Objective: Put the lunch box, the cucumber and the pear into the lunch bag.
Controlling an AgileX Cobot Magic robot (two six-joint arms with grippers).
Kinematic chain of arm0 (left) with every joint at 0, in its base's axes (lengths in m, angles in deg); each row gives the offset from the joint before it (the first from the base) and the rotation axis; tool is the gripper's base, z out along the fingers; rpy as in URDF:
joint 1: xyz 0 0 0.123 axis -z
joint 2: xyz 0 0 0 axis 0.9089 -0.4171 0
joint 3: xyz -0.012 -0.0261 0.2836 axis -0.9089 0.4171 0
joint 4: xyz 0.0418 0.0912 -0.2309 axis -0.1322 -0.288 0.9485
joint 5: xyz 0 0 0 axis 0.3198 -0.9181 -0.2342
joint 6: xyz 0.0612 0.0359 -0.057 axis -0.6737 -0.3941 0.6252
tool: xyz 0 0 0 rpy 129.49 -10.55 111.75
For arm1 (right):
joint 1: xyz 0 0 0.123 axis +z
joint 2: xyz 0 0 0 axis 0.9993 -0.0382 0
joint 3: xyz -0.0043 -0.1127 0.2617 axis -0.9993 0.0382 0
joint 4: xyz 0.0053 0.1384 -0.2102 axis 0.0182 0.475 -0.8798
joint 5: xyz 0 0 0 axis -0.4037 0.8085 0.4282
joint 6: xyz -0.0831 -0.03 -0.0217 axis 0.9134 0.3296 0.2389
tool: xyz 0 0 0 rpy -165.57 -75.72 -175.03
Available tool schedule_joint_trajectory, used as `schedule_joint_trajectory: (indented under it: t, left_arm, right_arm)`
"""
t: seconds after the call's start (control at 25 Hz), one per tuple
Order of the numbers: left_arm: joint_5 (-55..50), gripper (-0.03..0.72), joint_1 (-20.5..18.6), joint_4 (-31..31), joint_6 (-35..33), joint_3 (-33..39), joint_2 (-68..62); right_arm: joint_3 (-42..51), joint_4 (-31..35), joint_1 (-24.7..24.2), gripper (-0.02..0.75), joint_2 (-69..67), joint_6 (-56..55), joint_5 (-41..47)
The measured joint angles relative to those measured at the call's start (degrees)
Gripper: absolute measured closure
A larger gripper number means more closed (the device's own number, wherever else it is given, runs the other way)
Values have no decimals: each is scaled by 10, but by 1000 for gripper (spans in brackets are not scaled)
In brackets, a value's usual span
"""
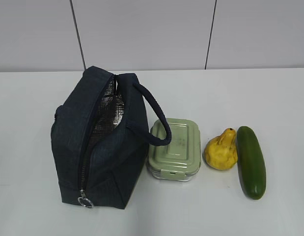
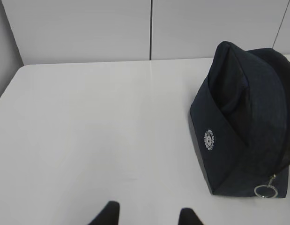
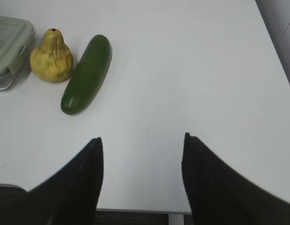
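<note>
Grippers show only in the wrist views: the right gripper [image 3: 142,180] has its fingers spread wide over bare table [image 3: 191,70], with the cucumber [image 3: 86,74], the pear [image 3: 51,56] and a corner of the lunch box [image 3: 9,44] ahead to its left. The left gripper [image 2: 147,216] shows only two fingertips, seemingly apart, the lunch bag [image 2: 243,122] ahead to its right. From outside, the bag gapes unzipped, box touching it, pear and cucumber just beside, with open table right.
</note>
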Motion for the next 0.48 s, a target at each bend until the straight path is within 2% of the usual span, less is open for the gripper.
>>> schedule_joint_trajectory:
  t: [0.48]
  left_arm:
    - [0,446,0,0,0,0,0]
  right_arm:
    - [0,0,0,313,0,0,0]
